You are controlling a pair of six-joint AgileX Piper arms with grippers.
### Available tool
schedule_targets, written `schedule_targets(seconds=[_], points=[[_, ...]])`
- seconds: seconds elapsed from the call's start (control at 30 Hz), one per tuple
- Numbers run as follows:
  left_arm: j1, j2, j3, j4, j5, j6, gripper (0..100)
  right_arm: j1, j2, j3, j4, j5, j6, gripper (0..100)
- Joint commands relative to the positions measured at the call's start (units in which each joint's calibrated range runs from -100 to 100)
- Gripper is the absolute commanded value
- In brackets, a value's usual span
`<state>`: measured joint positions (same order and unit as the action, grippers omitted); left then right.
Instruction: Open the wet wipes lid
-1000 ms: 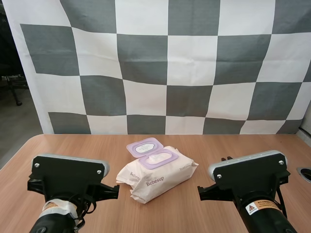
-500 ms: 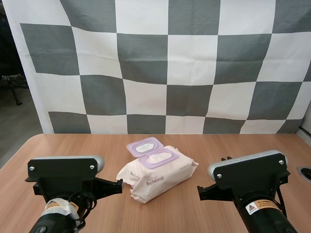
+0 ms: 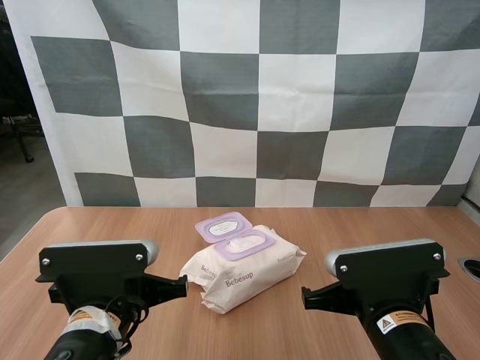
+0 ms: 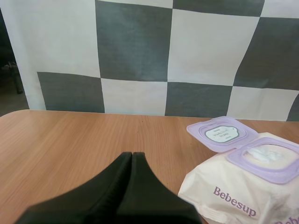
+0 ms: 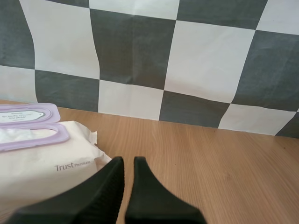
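- At the far left the pale wooden desk [image 3: 90, 225] ends in a rounded corner. From that edge we see bare wood all the way across to the pack.
- Our left hand [image 4: 132, 157] has its two black fingers pressed together into one dark wedge, gripping nothing. It points over bare desk, and its tip is just left of the pack's near corner, not touching it.
- The soft cream wet-wipes pack [image 3: 244, 274] lies flat on the middle of the desk between our two arms. It is skewed, so its long side runs from near left to far right.
- Its lilac plastic lid [image 3: 223, 226] is already flipped open. It lies back on the desk at the pack's far left edge, and a white wipe [image 3: 247, 244] shows in the lilac frame.
- Behind the lid a strip of bare desk runs to the far edge.
- Our right hand [image 5: 129, 161] has its fingers all but together, with only a thin slit between the tips and nothing held. It sits just beside the pack's right end, with open wood ahead and to its right.
- Near the desk's right edge we see a small dark round hole [image 3: 472, 268].
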<state>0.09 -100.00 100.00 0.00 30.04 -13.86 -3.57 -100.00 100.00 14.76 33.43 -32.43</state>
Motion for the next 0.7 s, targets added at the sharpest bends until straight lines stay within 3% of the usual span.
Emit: schedule_targets(seconds=[0.0,0.03,0.07,0.3,0.43,0.67], points=[[0.00,0.0,0.0,0.0,0.0,0.0,0,0.0,0.0,0.0,0.0,0.0,0.0,9],[0.00,0.0,0.0,0.0,0.0,0.0,0,0.0,0.0,0.0,0.0,0.0,0.0,1],[0.00,0.0,0.0,0.0,0.0,-0.1,0,0.0,0.0,0.0,0.0,0.0,0.0,0],[0.00,0.0,0.0,0.3,0.0,-0.1,0,0.0,0.0,0.0,0.4,-0.4,4.2,0],[0.00,0.0,0.0,0.0,1.3,-4.0,0,0.0,0.0,0.0,1.2,0.1,8.6,0],[0.00,0.0,0.0,0.0,1.8,-4.7,0,0.0,0.0,0.0,1.2,0.3,9.0,0]])
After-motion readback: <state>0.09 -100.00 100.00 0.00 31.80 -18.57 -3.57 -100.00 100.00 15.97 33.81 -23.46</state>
